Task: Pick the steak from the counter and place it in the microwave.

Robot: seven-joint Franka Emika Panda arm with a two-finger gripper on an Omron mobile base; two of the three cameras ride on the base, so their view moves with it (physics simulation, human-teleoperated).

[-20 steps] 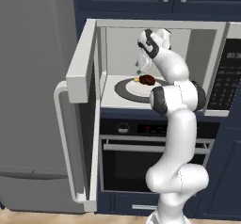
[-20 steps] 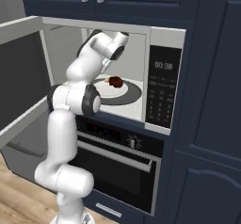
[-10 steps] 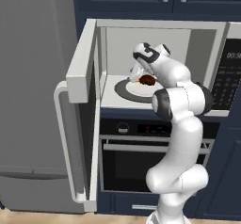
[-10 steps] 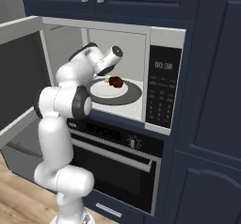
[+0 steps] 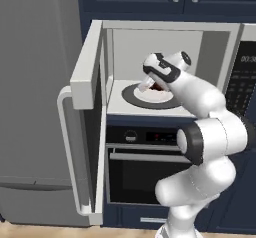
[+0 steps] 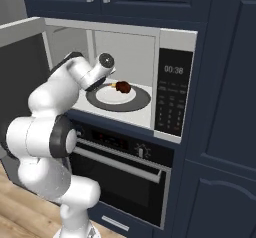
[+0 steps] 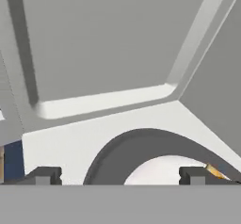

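Fingertips [image 7: 44,175] rise at the bottom of your hand view, one at lower left and one at lower right, set wide apart with nothing between them; the gripper [image 7: 117,176] holds nothing.

Look at the right base view for the steak [image 6: 122,86]: a small dark reddish-brown lump sitting on the far right edge of the round white plate [image 6: 114,95], just right of centre in the frame. In the left base view you catch only a sliver of the steak [image 5: 159,87], dark red, mostly hidden behind the hand. The plate rests on the dark turntable [image 6: 142,102], which shows as a grey ring around it. In your hand view the turntable [image 7: 141,143] arcs across the lower middle with the plate's white surface [image 7: 162,169] inside it.

All of this sits inside the microwave [image 6: 145,47], whose light grey walls and floor take up the upper part of the hand view. Its door [image 5: 90,112] stands swung open at the left of the left base view, with the curved white handle [image 5: 67,147] on its outer edge. The black control panel [image 6: 171,94] is right of the cavity in the right base view.

Below the microwave you see the black oven [image 6: 120,174], set in navy cabinets [image 6: 225,107].
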